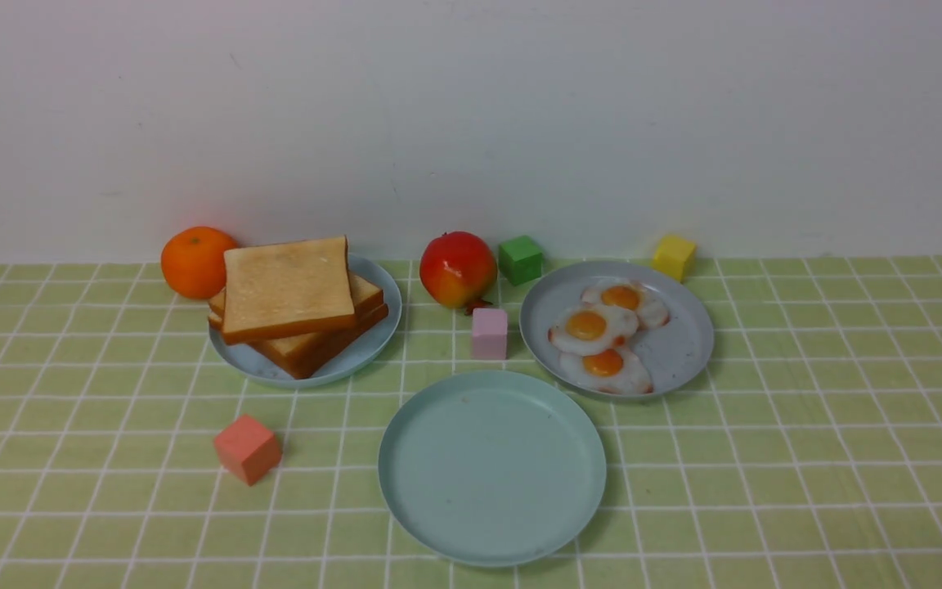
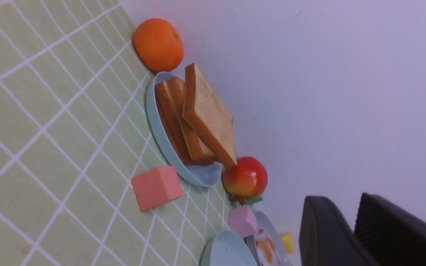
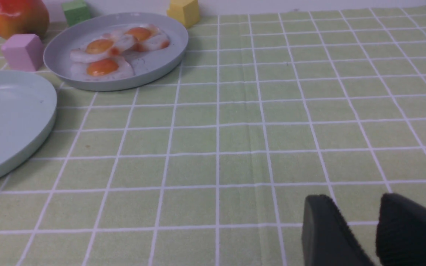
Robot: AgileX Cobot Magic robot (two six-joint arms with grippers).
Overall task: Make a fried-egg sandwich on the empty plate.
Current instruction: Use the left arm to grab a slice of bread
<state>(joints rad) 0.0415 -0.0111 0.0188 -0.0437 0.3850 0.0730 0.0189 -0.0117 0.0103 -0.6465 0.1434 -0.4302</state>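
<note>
Front view: on the left of the desk (image 1: 806, 425), the round pale blue plastic plate (image 1: 377, 339) carries three square toasted bread slices (image 1: 287, 286) in a stack. The round greyish speckled plate (image 1: 684, 343) on the right holds three white toy fried eggs (image 1: 594, 327). The round mint-green plastic plate (image 1: 491, 466), nearest to the robot, lies bare. Four small coloured cubes (image 1: 248, 448) stand around.

Left wrist view: the left claw (image 2: 340, 210) has its fingers slightly apart, gripping nothing.

Right wrist view: the right claw (image 3: 353, 210) is apart too, holding nothing.
</note>
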